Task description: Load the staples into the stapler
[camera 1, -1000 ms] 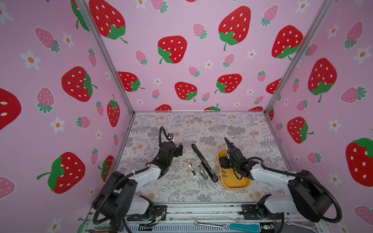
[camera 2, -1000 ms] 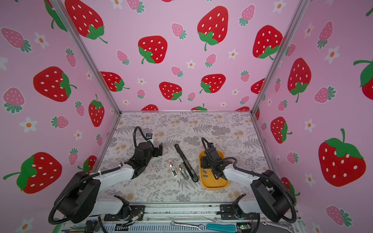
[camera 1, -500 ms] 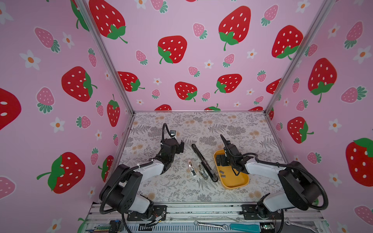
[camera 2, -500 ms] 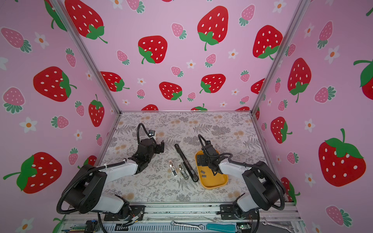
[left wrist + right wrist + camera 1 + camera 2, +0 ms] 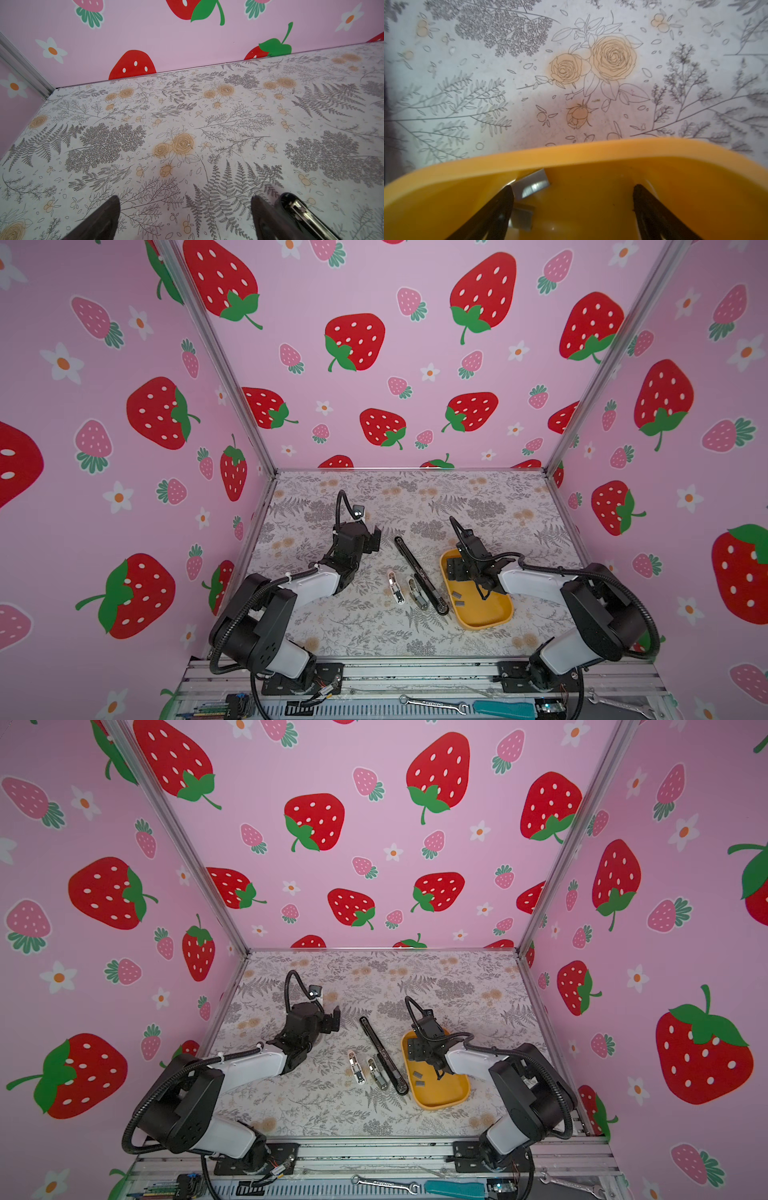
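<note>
While its fingers stand apart with nothing between them, the right hand [image 5: 572,189] hangs low over the far end of a yellow tray [image 5: 571,153]. Two of the staples [image 5: 532,185], short grey strips, lie on the tray's floor right by one finger; whether they touch it is unclear. In both top views, two more strips sit nearer the tray's front end. The left hand [image 5: 185,199] is also spread wide and empty, low over bare tabletop [image 5: 207,128]. The far end of the long black stapler [image 5: 419,574] lies just beside one of its fingers. This stapler lies diagonally between the two arms, just left of the tray. Two short metal pieces [image 5: 395,587] rest side by side near its front end. Grey ferns and tan roses are printed on the tabletop. Pink walls [image 5: 415,364] with red strawberries and white flowers close three sides, joined by metal corner posts [image 5: 216,356]. A wrench [image 5: 432,702] lies on the front rail.
</note>
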`<state>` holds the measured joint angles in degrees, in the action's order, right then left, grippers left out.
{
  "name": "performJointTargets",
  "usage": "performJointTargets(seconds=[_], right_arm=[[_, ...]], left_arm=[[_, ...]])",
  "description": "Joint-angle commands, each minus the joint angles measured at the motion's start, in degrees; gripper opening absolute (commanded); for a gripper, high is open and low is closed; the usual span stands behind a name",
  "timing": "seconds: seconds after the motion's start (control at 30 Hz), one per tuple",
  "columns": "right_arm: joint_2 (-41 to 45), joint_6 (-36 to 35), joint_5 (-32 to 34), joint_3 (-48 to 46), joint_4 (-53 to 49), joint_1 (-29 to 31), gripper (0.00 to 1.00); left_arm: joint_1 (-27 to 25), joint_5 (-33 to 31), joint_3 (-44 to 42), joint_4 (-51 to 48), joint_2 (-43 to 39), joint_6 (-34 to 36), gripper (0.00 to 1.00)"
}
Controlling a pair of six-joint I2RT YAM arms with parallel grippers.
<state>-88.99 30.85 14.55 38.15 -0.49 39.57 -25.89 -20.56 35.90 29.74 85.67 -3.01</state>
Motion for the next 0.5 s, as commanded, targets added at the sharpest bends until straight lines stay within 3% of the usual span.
performJointTargets(seconds=[0.0,0.1,0.17,0.33,0.47], right_arm=[[0.3,2.3,2.8,-0.4,-7.0,-0.6,0.77],[1.7,3.9,3.4,-0.9,-8.2,-1.7,0.63],[3.0,4.3,3.3,-1.3,-8.6,-2.2,0.59],[8.5,2.6,1.9,-1.6,-7.7,-2.0,0.61],[11.8,0.6,-1.1,-1.9,-4.9,-1.3,0.75]], left_arm=[[-0.1,-0.3,2.0,1.2,0.2,0.5,0.99],[0.0,-0.5,1.9,1.3,0.3,0.7,0.99],[0.0,-0.5,1.9,1.5,0.5,0.9,0.99],[-0.1,-0.4,2.9,1.9,1.8,1.5,0.99],[0.0,-0.3,3.5,2.3,2.7,1.7,0.99]])
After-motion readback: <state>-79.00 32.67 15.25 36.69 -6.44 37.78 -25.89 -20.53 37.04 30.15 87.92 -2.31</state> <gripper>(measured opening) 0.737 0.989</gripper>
